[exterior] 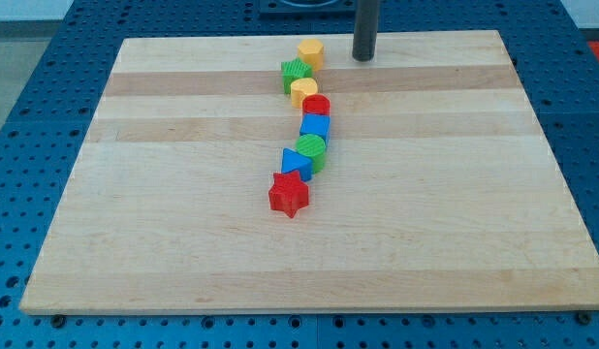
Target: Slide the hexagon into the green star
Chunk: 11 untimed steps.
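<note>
Tip (364,58), plain rod w/o claw, stands right of yellow hexagon (311,51); push it slowly left-near into green star (296,74).

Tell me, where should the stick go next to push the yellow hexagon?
Probably slide my tip toward the view's top, behind the yellow hexagon. It now stands apart, to the hexagon's right. The green star sits just below-left of the hexagon, so the push must come from above-right.
</note>
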Motion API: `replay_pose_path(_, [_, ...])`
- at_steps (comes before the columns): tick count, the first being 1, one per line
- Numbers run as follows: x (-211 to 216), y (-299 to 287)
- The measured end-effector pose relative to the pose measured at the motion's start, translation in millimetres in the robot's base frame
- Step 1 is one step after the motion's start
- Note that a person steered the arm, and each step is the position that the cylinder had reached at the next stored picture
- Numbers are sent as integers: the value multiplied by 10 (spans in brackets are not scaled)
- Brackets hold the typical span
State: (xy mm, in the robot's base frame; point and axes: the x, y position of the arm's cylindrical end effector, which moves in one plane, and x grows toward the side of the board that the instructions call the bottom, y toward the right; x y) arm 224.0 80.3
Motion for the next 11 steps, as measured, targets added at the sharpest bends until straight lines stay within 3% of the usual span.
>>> replay_pose_path(1, [-279, -155])
replay_pose_path(3, [-142, -661])
replay_pose_path(7, [-27, -264])
replay_pose_path(11, [-25, -1003])
